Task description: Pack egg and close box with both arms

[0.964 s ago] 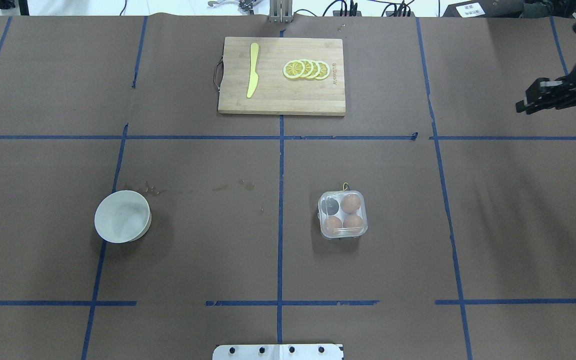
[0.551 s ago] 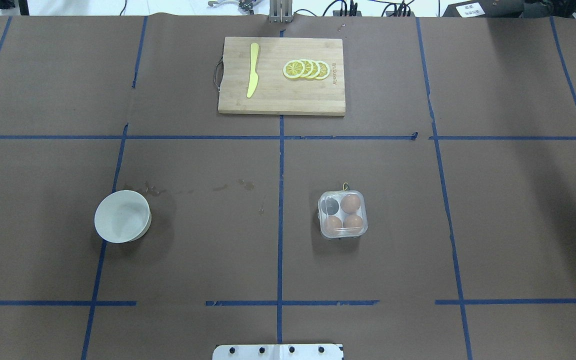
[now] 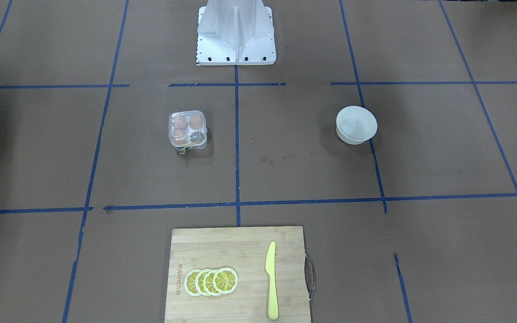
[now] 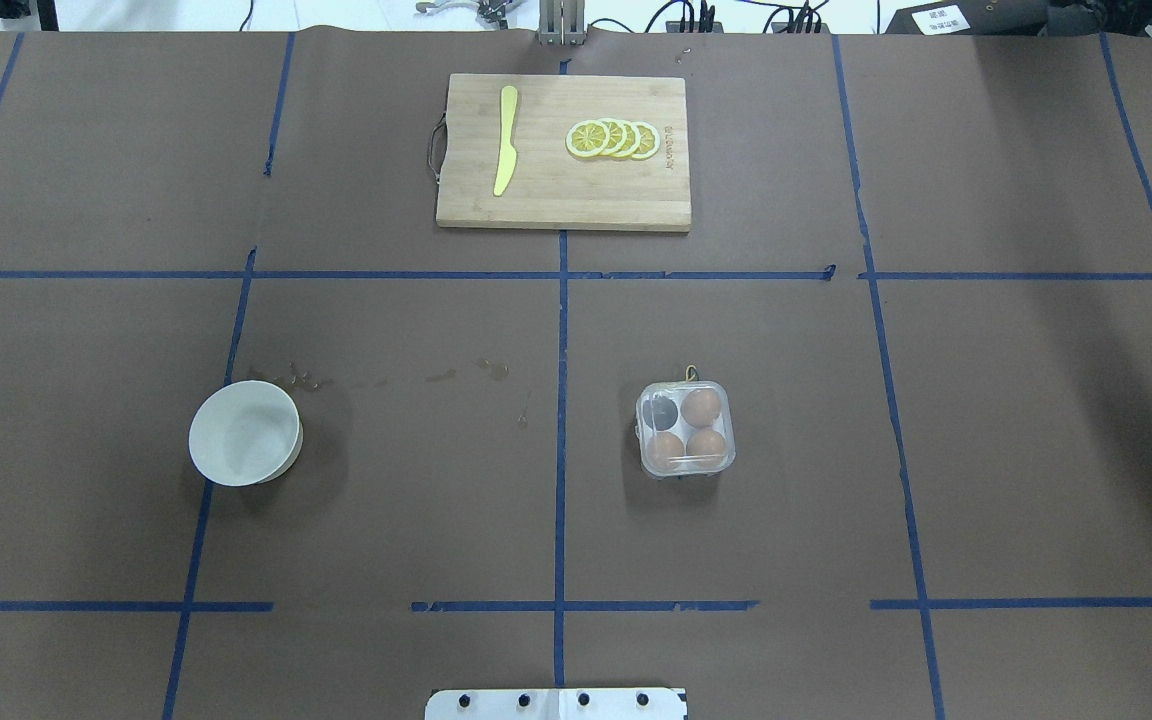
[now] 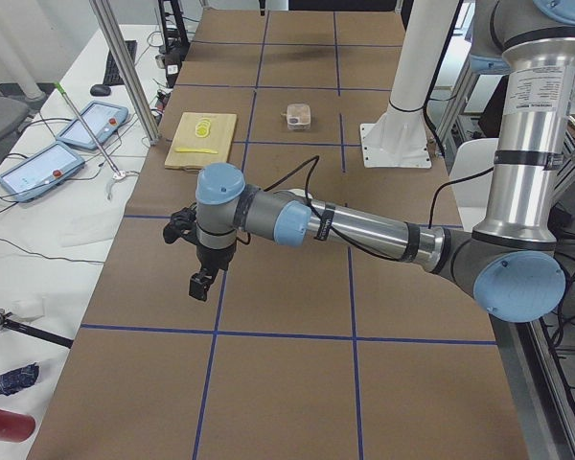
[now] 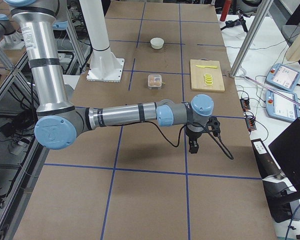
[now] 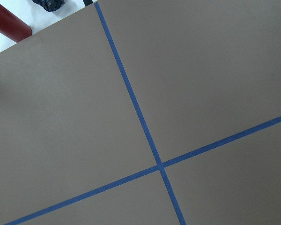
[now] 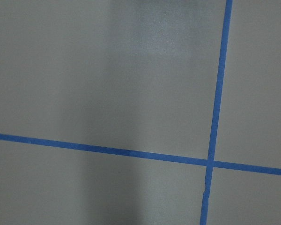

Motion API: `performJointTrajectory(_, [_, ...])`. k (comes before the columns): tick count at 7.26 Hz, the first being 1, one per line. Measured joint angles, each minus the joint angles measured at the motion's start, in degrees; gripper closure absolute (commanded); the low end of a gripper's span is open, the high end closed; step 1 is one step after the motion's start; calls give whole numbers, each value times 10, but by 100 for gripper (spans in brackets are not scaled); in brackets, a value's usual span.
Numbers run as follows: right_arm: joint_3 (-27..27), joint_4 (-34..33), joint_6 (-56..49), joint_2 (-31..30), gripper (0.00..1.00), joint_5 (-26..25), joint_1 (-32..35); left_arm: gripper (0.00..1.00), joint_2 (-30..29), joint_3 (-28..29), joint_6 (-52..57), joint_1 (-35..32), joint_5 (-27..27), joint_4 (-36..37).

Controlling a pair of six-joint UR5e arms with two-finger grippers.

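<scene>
Right gripper (image 6: 193, 147) gone from overhead view; box (image 4: 685, 430) unmoved. It and left gripper (image 5: 200, 285): aperture cannot tell.

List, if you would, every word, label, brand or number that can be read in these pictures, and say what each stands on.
Brand mark on the cutting board: reddish lettering set sideways, too small to read.
White label at the table's far edge: dark characters, too blurred to read.
Box: no print can be made out.
Nothing here reads clearly enough to quote.
</scene>
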Motion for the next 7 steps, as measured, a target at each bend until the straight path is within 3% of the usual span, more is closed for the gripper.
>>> performJointTrajectory(4, [9, -3, 5, 1, 0, -1, -3, 0, 2, 5, -1, 1, -6, 6])
performJointTrajectory(7, [24, -11, 4, 1, 0, -33, -16, 0, 7, 18, -3, 0, -8, 4])
